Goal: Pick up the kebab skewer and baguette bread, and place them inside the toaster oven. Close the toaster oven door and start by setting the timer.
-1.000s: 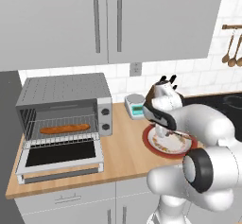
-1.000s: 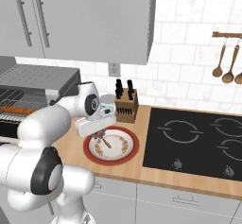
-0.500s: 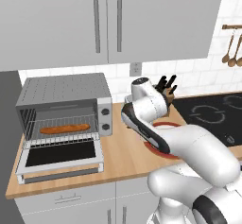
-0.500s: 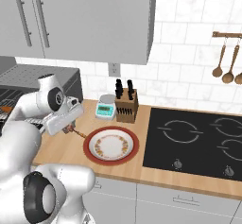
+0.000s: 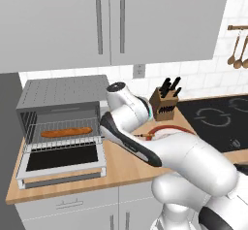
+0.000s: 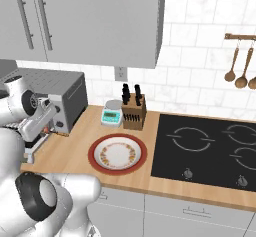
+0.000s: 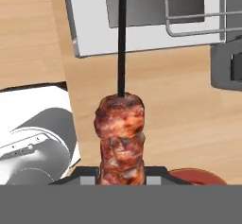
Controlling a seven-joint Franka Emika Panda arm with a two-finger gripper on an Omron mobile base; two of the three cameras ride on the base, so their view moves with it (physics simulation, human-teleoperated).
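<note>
L base view: toaster oven [image 5: 60,95] sits at the counter's left end, silver-grey w/ dotted top; toaster oven door [image 5: 62,158] is dropped open, dark glass facing up; baguette bread [image 5: 66,132] lies lengthwise on the wire rack [image 5: 68,136], slim, orange-brown, rounded ends; a bit of the kebab skewer [image 5: 144,136] pokes out past the arm, just right of the oven, over the wooden counter [image 5: 121,168].

R base view: gripper [image 6: 46,129] hangs by the oven's front right corner; red plate [image 6: 118,154] w/ patterned white centre sits apart to the right; knife block [image 6: 133,112] and small scale [image 6: 111,114] stand near the back wall.

Hand view: kebab skewer [image 7: 120,142] fills the middle; glossy reddish-brown meat chunks stacked close, thin dark stick running up toward the oven door; claw clamped on the meat end, over the counter.
</note>
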